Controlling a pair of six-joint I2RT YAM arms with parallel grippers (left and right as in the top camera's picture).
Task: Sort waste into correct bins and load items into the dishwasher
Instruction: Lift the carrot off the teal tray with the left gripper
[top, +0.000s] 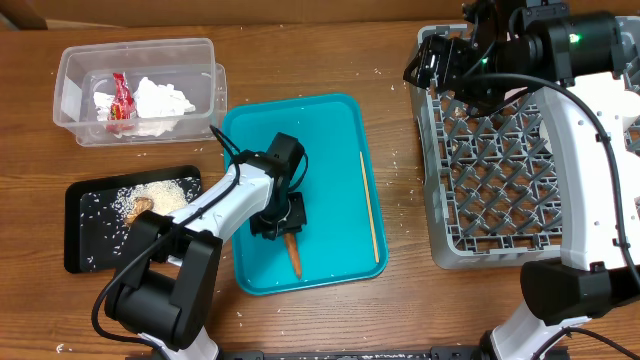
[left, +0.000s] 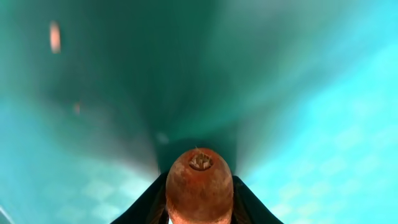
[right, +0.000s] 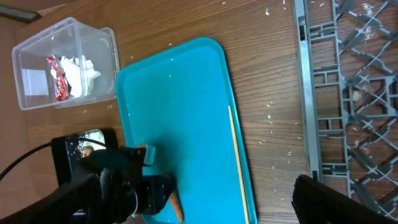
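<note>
Your wooden surface (top: 400, 130) carries a teal tray (top: 340, 130). Near its 6 o'clock edge your left claw (top: 283, 228) sits narrow, pinching the carrot (left: 199, 186) by its thick end, likely bound for the black tray (top: 90, 255) at 9 o'clock. Your right claw (top: 432, 68) gapes wide, empty, above the dish rack (top: 500, 190).

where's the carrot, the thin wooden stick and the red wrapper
carrot (top: 295, 258), overhead view, on its narrow orange end
thin wooden stick (top: 370, 207), overhead view, about halfway along its length
red wrapper (top: 121, 97), overhead view, on the middle of the wrapper
</note>
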